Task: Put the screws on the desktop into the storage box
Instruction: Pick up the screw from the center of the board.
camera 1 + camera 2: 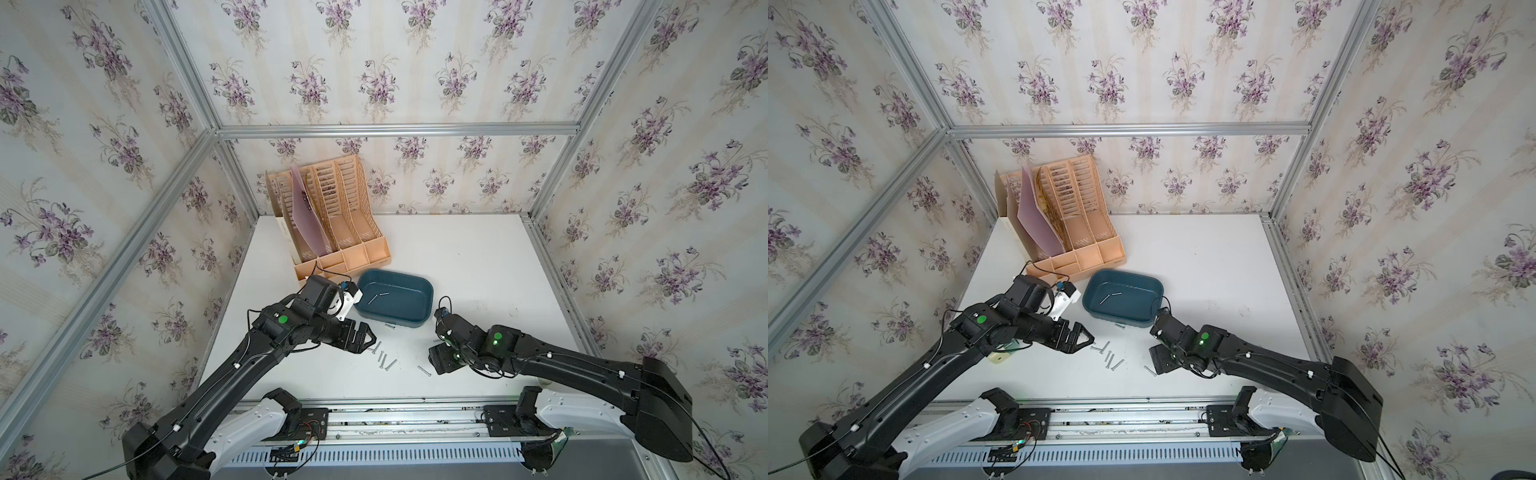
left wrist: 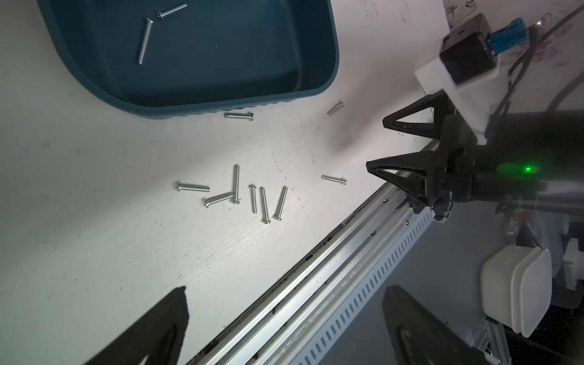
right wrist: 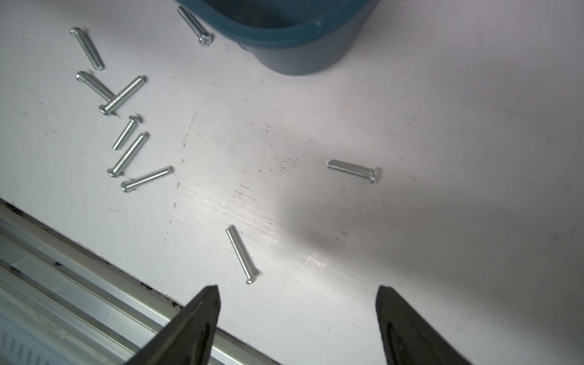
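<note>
Right wrist view shows right claw spread above the desktop.

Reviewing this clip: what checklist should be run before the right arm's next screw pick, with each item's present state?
1. Right gripper open and empty: ok.
2. Left gripper open and empty: ok.
3. Nearest screw centred between the right jaws: not ok; it lies ahead of the tips, off toward one finger.
4. Storage box upright with room inside: ok; two screws are in it.
5. Desktop cleared: not ok; nine screws lie outside the box.
6. Clustered screws apart for a single pick: not ok; one pair touches.
</note>
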`<state>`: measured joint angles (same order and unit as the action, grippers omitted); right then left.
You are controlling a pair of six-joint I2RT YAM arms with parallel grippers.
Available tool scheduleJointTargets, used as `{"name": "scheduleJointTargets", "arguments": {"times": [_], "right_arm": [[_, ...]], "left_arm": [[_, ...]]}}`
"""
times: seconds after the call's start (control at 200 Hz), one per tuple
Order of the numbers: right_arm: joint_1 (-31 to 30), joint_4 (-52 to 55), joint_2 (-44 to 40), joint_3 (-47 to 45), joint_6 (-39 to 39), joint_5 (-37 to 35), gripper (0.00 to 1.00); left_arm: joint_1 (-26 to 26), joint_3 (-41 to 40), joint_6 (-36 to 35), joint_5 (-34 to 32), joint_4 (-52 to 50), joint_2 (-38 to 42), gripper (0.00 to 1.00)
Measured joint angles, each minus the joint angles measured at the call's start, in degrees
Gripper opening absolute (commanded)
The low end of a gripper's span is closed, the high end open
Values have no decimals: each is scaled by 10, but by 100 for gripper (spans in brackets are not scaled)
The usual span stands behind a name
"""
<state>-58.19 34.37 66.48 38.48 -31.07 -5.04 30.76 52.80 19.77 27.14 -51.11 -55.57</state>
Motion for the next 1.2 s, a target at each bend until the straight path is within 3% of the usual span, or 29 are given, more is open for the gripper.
{"name": "scheduleJointTargets", "arguments": {"times": [0.07, 0.405, 1.199], "right_arm": [[-6, -2, 13, 2, 0, -6, 67], [-50, -23, 83, 26, 28, -7, 53], [-78, -63, 174, 30, 61, 14, 41]], "left_arm": [[-4, -2, 0, -2, -6, 10, 99], [-19, -6, 0, -12, -23, 34, 99], [-31, -9, 4, -17, -45, 48, 99]]}}
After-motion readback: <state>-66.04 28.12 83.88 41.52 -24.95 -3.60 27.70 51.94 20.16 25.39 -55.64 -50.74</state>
